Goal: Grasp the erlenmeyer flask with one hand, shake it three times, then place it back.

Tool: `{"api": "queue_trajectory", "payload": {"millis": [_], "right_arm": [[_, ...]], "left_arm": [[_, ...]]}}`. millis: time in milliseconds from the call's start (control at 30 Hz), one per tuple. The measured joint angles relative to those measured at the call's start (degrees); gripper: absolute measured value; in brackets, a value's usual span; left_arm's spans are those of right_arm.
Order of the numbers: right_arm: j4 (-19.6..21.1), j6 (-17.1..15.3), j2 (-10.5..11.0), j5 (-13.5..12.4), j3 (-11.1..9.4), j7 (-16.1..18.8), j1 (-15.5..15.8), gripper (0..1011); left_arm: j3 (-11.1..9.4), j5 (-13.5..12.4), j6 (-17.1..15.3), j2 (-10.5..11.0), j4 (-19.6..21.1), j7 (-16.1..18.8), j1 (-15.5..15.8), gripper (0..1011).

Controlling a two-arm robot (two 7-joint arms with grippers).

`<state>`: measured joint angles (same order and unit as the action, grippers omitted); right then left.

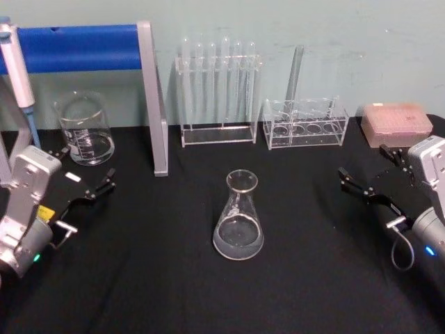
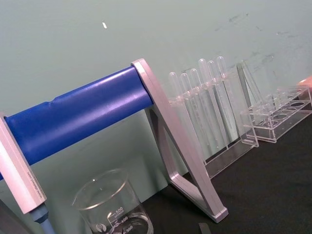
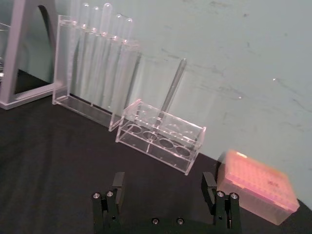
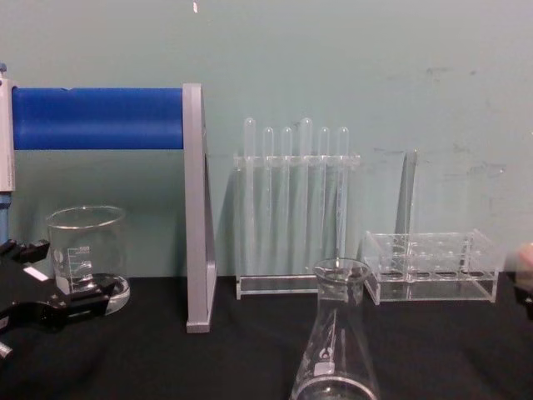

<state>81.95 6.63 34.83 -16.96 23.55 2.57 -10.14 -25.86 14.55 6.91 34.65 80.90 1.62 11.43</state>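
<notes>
Flask: the erlenmeyer flask (image 1: 238,219) is stood upright on the bench (image 1: 313,278), untouched, long axis vertical.
Right hand (image 1: 363,161): jaws are spread wide and nothing is gripped; the flask lies to its left.
Left hand (image 1: 110,179): jaws are parted and empty; the flask lies to its right.
Nearer arm: the right hand seems slightly closer, though the margin is hard to judge.
Approach: a level sideways reach at the neck is called for.

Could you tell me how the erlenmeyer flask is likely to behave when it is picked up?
The erlenmeyer flask is clear glass, so probably rigid, fragile and somewhat slippery to grip. Its wide base under a narrow neck suggests it would slide rather than tip if nudged low. It looks nearly empty, so likely light.
</notes>
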Motion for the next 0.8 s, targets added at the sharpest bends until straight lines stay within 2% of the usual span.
{"api": "queue_trajectory", "payload": {"millis": [167, 367, 467, 533, 633, 800], "right_arm": [[2.51, -1.68, 1.36, -2.48, -1.34, 3.73, 1.55, 1000], [5.76, -1.95, 2.86, -5.55, -2.63, 8.37, 3.65, 1000], [7.81, -1.68, 3.75, -8.12, -3.40, 12.49, 5.08, 1000], [8.19, -1.59, 3.90, -8.54, -3.50, 13.32, 5.32, 1000], [9.54, -1.15, 4.49, -10.19, -3.73, 17.01, 6.24, 1000], [10.29, -0.74, 4.63, -11.65, -3.67, 21.10, 6.64, 1000]], "left_arm": [[0.00, 0.00, 0.00, 0.00, 0.00, 0.00, 0.00, 1001], [0.00, 0.00, 0.00, 0.00, 0.00, 0.00, 0.00, 1001], [0.00, 0.00, 0.00, 0.00, 0.00, 0.00, 0.00, 1001], [0.00, 0.00, 0.00, 0.00, 0.00, 0.00, 0.00, 1001], [0.00, 0.00, 0.00, 0.00, 0.00, 0.00, 0.00, 1001], [0.00, 0.00, 0.00, 0.00, 0.00, 0.00, 0.00, 1001]]}}
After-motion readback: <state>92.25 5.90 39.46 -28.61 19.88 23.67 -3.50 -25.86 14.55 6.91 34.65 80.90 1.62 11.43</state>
